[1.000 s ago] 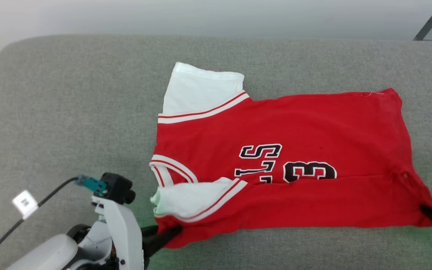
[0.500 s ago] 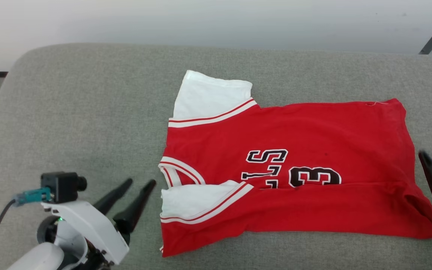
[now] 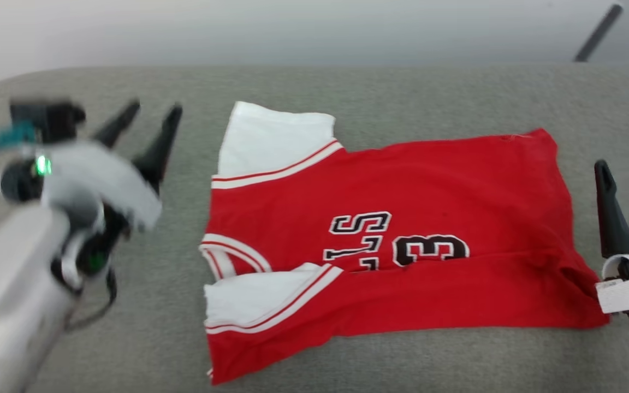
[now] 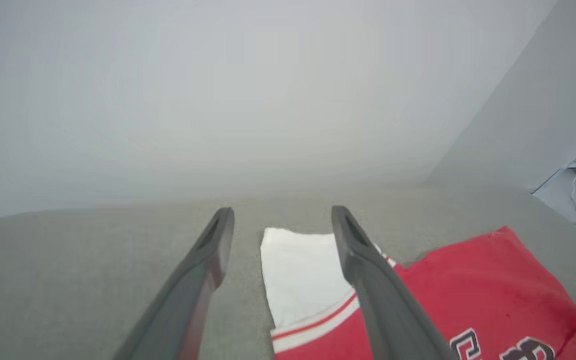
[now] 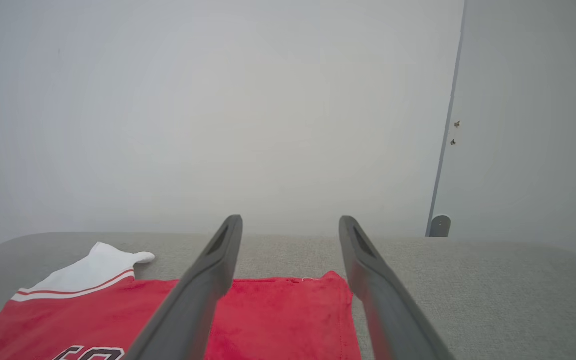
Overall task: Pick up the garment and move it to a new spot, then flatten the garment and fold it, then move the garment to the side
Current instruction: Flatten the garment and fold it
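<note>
1. The garment (image 3: 391,240) lies spread on a grey upholstered surface (image 3: 402,93), with its neck opening to the left of the head view and its hem to the right.
2. Its near long edge is folded up over the front, and the fold hides the lower part of the black-white lettering; an "S" and a "3" show above it.
3. 1 white side panel sticks out at the far left corner. A second white panel with striped trim lies on the folded flap at the near left.
4. The left gripper (image 3: 155,109) is to the left of the garment, near the far white panel and apart from the cloth. Its 2 fingers are spread with nothing between them, and the arm is blurred.
5. A green light (image 3: 41,164) glows on the left wrist.
6. The right gripper (image 3: 623,164) is just beside the hem at the right edge. Its fingers are also spread and empty.
7. A pale wall (image 3: 292,27) rises behind the grey surface.
</note>
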### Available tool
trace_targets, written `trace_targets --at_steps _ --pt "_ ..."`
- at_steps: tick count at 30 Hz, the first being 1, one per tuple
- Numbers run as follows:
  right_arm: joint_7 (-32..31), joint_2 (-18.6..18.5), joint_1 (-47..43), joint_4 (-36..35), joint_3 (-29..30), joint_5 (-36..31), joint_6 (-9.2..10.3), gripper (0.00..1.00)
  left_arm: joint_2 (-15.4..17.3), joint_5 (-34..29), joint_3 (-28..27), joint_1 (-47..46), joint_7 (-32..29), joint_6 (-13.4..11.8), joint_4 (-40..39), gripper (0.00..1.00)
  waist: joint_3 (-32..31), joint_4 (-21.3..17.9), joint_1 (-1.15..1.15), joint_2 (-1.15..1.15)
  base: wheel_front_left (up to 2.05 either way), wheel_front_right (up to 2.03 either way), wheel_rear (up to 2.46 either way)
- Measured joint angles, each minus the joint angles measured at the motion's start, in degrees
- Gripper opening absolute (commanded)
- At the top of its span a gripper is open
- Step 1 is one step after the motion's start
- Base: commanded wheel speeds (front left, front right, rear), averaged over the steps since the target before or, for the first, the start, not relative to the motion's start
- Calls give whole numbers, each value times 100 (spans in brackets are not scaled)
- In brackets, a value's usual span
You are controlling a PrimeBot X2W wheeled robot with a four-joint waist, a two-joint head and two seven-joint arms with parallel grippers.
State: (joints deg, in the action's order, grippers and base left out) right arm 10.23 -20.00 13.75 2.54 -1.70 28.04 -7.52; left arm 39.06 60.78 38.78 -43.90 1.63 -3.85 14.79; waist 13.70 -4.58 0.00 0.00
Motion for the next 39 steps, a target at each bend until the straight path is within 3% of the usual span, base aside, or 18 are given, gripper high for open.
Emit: trace_targets --at_steps 7,11,22,30,31,32,33,34,39 --pt "172 219 168 -40 -132 12 0 100 -380 -268 299 -1533 -688 604 1708 100 248 -454 0 0 0 0 0" --pt "190 305 198 -76 -179 137 0 100 -527 -392 666 -2072 -1433 913 2638 100 413 -730 0 0 0 0 0" --pt "178 319 267 -172 -400 232 0 100 -648 -113 1077 -3106 -3785 1098 4224 100 942 -1361 0 0 0 0 0" --pt "74 270 271 -361 -411 222 0 100 -642 193 1073 -3334 -4498 1116 4531 100 1281 -1590 0 0 0 0 0" --pt "44 260 272 -378 -401 222 0 100 -641 234 1068 -3350 -4518 1115 4529 78 1307 -1598 0 0 0 0 0" --pt "16 243 275 -396 -394 222 0 100 -638 247 1074 -3361 -4542 1115 4507 40 1327 -1598 0 0 0 0 0" --pt "-27 218 288 -411 -393 222 0 100 -643 272 1082 -3364 -4546 1115 4481 13 1339 -1587 0 0 0 0 0" --pt "-89 185 330 -423 -399 223 0 100 -651 297 1084 -3362 -4546 1115 4455 0 1345 -1570 0 0 0 0 0" --pt "-881 -134 691 -432 -467 232 0 100 -779 430 1145 -3336 -4533 1116 4170 0 1359 -1414 0 0 0 0 0"
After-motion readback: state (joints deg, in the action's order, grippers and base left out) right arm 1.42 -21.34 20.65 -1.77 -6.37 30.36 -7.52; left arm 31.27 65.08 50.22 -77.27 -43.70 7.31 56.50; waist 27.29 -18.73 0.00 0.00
